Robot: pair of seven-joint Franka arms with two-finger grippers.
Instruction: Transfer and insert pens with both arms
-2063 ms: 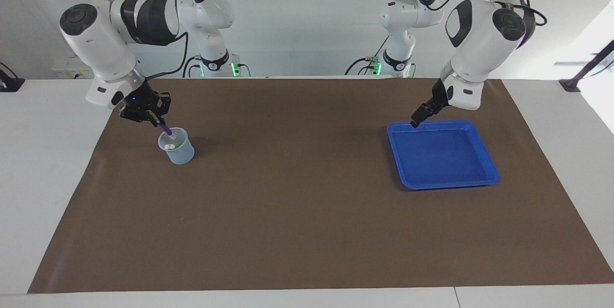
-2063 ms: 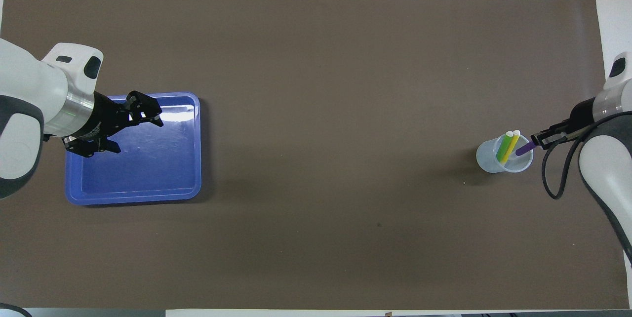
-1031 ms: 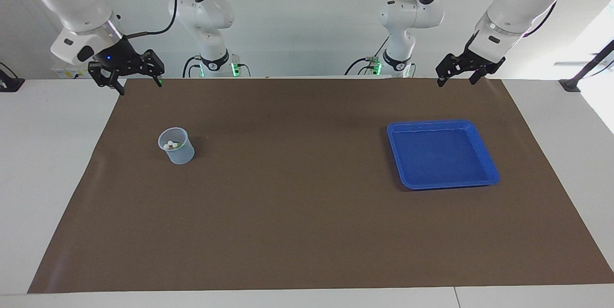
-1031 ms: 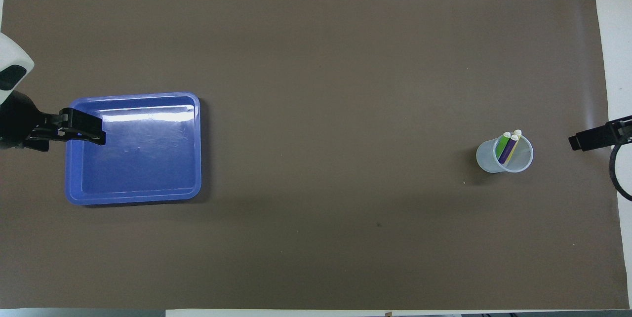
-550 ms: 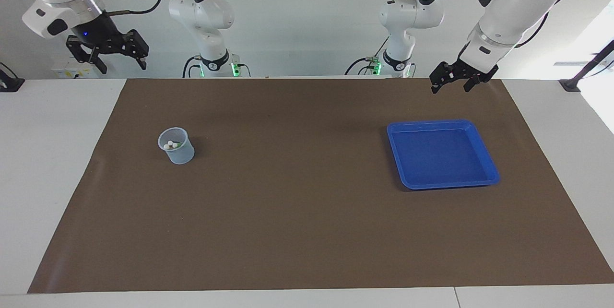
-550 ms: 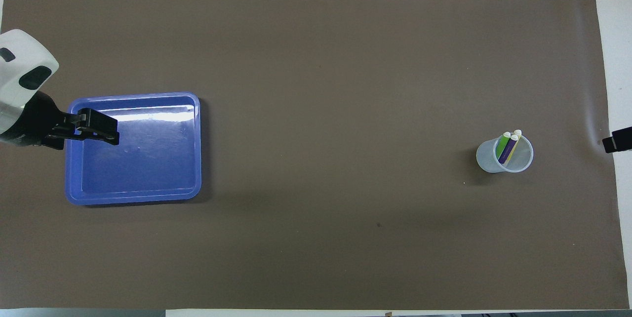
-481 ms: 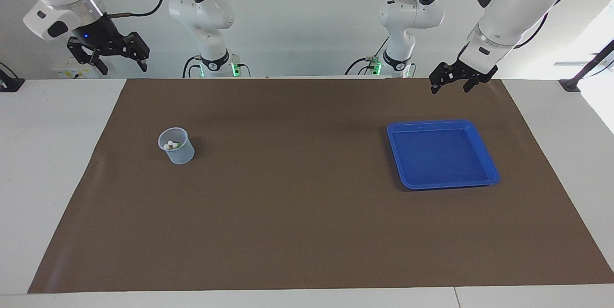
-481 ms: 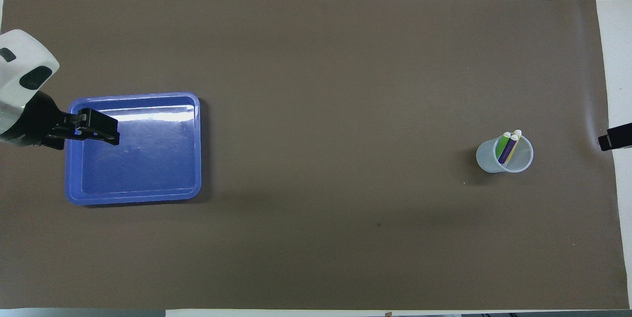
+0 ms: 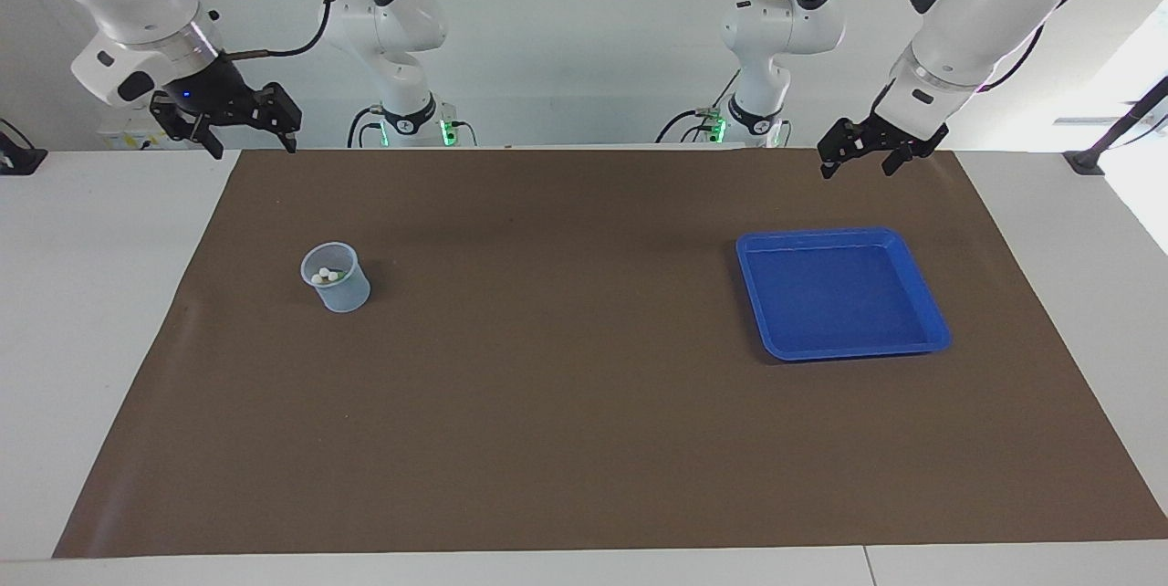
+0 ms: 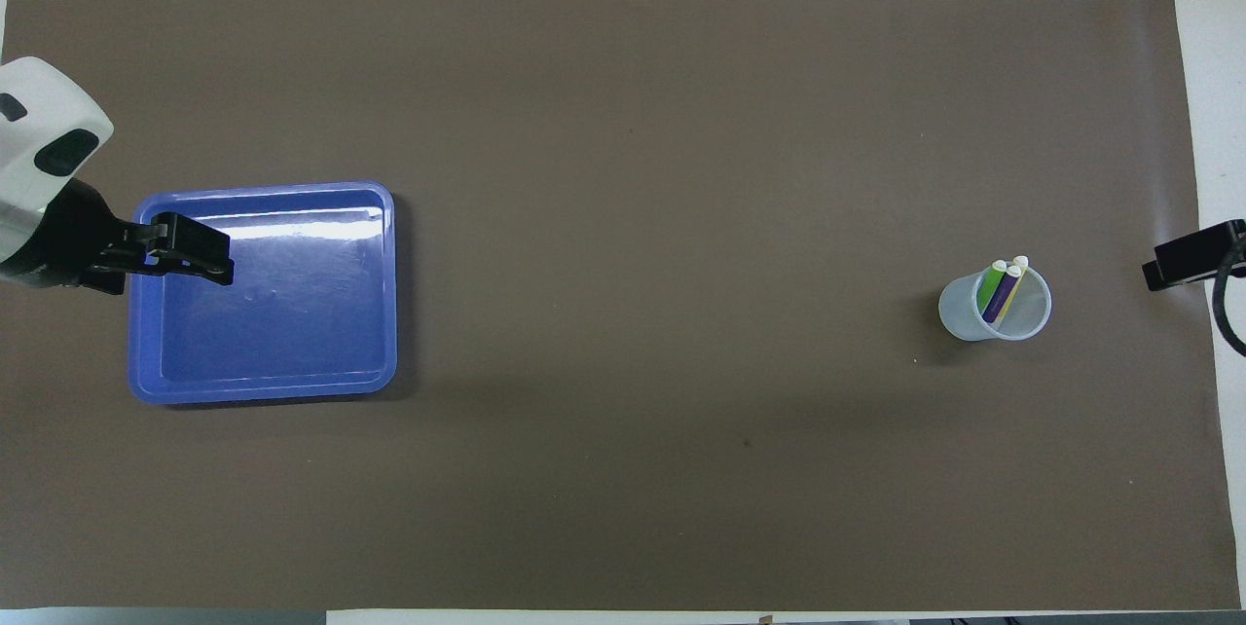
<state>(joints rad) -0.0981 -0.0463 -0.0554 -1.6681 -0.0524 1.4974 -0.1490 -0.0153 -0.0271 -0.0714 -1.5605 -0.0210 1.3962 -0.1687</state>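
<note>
Mat (image 9: 584, 403): brown sheet over most of white table (image 9: 91, 340); carries cup and tray.
Cup (image 9: 336, 277): clear plastic beaker, upright on mat, toward right arm's end of table; well apart from tray.
Pens, gen.: all three inside cup, leaning together against rim, pale ends up.
Purple pen (image 10: 999, 298): in cup, between green and yellow in overhead view; whitish cap uppermost.
Green pen (image 10: 990, 283): in cup, touching purple pen.
Yellow pen (image 10: 1015, 280): in cup, mostly hidden by purple pen; only a thin strip and cap visible, so exact lean hard to tell.
Tray (image 9: 922, 294): blue, shallow, rectangular w/ rounded corners; flat on mat toward left arm's end; nothing inside.
Right gripper (image 9: 246, 141): raised clear of table, over cup's area at right arm's end; fingers spread apart, nothing between them; only one black tip seen in overhead view (image 10: 1183, 267), at the frame's edge beside cup.
Left gripper (image 9: 856, 164): raised, over tray; fingers apart, grasping nothing; in overhead view (image 10: 185, 253) overlaps tray rim, but facing view shows it well above, no contact.
Arms: both white, bent high; wrists angled down toward table.
Bracket (image 9: 1118, 131): thin black angled piece on white table at left arm's end, off mat.
</note>
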